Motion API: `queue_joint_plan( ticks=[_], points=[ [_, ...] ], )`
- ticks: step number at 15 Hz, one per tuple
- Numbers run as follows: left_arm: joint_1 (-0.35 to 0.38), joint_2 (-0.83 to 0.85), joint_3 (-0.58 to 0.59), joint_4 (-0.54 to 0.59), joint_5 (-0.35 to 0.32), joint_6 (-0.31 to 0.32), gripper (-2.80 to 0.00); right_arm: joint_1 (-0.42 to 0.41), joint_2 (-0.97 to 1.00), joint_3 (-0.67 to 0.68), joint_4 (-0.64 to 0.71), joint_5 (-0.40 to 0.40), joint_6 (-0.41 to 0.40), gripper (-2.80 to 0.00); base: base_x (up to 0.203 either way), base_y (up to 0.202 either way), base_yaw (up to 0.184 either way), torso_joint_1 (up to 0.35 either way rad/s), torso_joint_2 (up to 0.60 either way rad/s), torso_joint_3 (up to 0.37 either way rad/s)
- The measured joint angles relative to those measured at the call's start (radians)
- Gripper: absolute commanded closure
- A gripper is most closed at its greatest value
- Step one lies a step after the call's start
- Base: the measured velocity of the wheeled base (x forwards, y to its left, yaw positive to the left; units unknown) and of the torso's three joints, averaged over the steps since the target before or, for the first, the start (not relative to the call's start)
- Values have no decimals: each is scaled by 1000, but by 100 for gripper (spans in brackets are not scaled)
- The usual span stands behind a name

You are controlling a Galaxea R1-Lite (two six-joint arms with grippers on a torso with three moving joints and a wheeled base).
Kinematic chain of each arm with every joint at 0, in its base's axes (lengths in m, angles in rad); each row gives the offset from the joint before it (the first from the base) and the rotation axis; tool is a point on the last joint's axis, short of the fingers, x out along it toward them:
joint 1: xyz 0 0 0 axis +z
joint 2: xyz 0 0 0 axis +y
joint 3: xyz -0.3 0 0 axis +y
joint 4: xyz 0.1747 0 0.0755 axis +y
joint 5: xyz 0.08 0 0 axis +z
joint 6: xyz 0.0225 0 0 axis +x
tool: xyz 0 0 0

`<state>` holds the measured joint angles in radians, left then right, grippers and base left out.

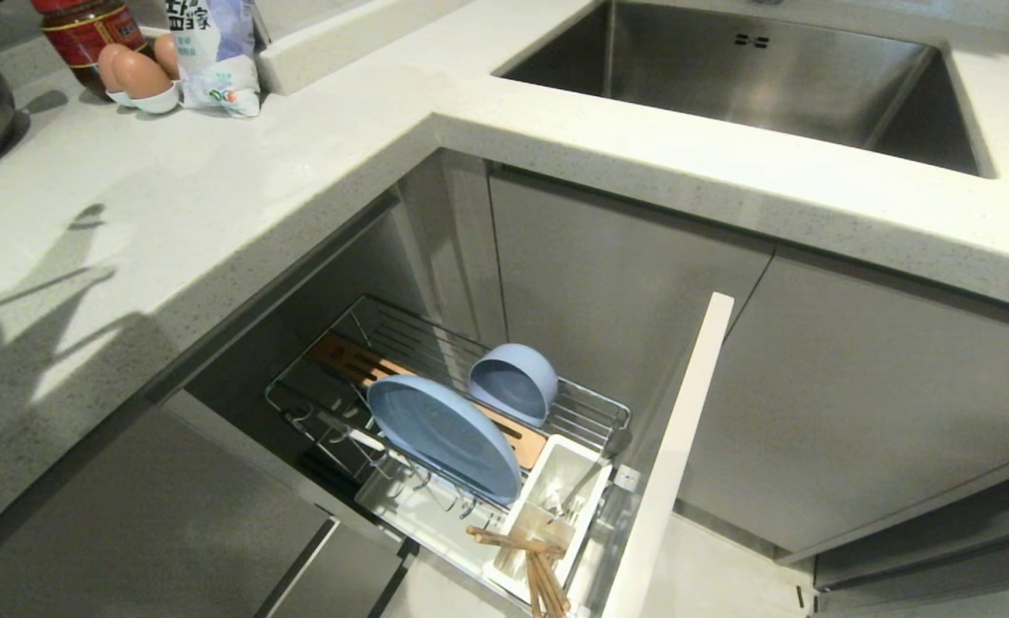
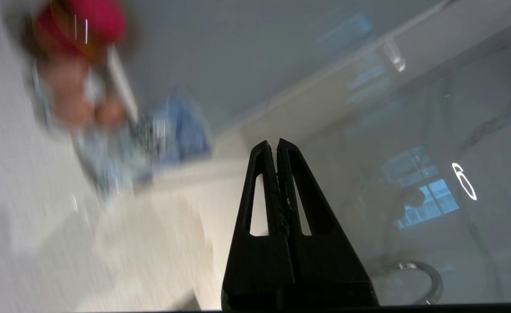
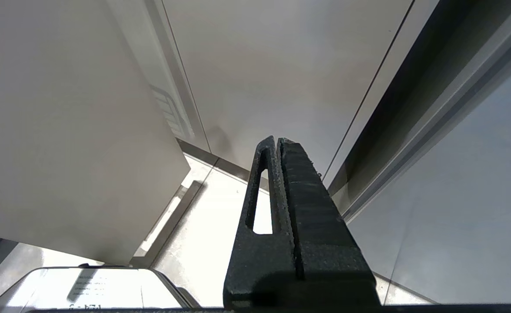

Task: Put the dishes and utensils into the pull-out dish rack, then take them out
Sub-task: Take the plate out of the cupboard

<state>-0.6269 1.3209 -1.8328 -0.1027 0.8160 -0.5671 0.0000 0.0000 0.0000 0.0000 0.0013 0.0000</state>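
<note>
While the pale countertop (image 1: 213, 197) and steel sink (image 1: 753, 77) fill the upper scene, the pull-out dish rack (image 1: 436, 412) stands drawn out below them. Its wire basket holds the light-blue plate (image 1: 444, 436) on edge, the bowl (image 1: 513, 382) tipped just behind it. Chopsticks (image 1: 530, 562) lean in the white caddy (image 1: 552, 506). Left gripper (image 2: 277, 145) hangs over the counter, fingers pressed together, empty; right gripper (image 3: 277, 141) is likewise closed beside a cabinet front

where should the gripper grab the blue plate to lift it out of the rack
Probably the top rim of the plate, from above. It stands on edge, tilted, in the rack, so only its upper rim is free; the bowl sits behind it.
</note>
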Motion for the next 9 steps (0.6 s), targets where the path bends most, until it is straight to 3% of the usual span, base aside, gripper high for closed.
queue_joint_plan(
  ticks=[4,6,9],
  points=[
    [243,-129,13,21,-220,198,0,0,0,0,0,0,0,0,0,0,0,0,0,0],
    [351,-196,29,94,-316,243,0,0,0,0,0,0,0,0,0,0,0,0,0,0],
    [486,-332,58,295,-484,299,0,0,0,0,0,0,0,0,0,0,0,0,0,0]
  ],
)
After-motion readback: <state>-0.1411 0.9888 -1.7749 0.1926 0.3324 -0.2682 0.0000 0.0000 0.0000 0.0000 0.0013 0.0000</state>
